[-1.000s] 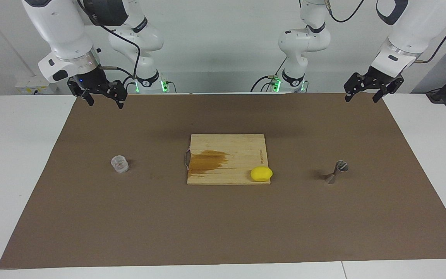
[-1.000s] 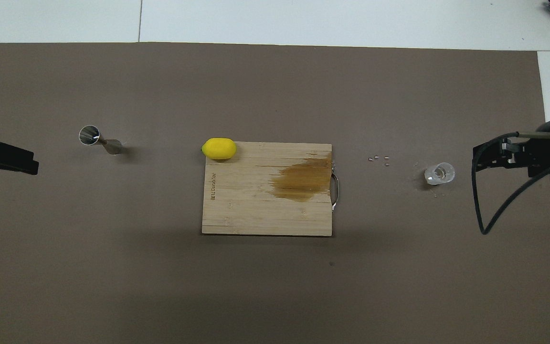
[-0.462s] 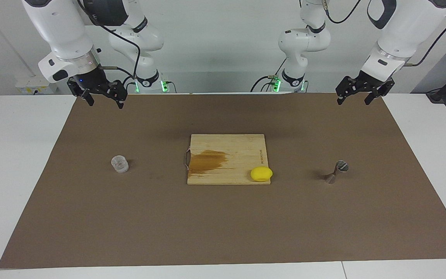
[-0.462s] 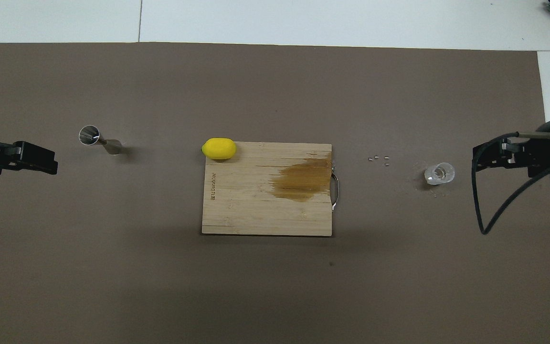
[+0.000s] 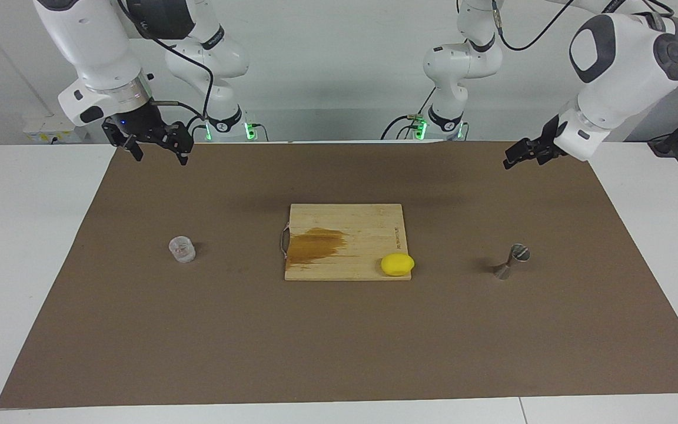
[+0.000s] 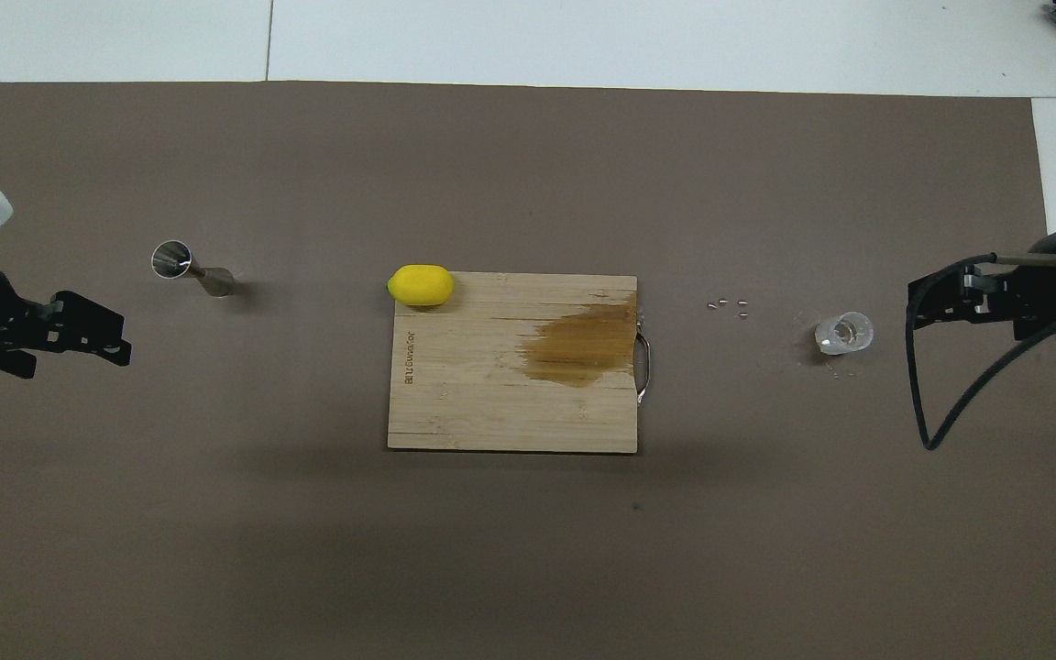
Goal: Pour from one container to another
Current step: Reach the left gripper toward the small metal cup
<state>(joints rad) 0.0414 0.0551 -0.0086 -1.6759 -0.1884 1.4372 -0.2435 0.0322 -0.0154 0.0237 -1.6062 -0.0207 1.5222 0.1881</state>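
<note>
The clear short cup [image 5: 182, 249] [image 6: 844, 333] stands on the brown mat toward the right arm's end of the table. The steel hourglass jigger [image 5: 511, 263] [image 6: 189, 269] stands on the mat toward the left arm's end. My right gripper [image 5: 160, 156] [image 6: 913, 307] hangs open and empty in the air over the mat, beside the cup and well apart from it. My left gripper [image 5: 509, 160] [image 6: 123, 337] is open and empty too. It points mostly down, slightly tilted, in the air over the mat, clear of the jigger.
A wooden cutting board [image 5: 368, 218] [image 6: 455, 403] with a brown stain and a metal handle lies mid-table. A yellow lemon [image 5: 397, 264] [image 6: 420, 285] sits at the board's corner on the jigger's side. A few small bits [image 6: 730, 305] lie between board and cup.
The left arm has swung and tilted its gripper slightly, carrying it inward over the mat at the jigger's end. The right arm, cup and jigger have not moved.
</note>
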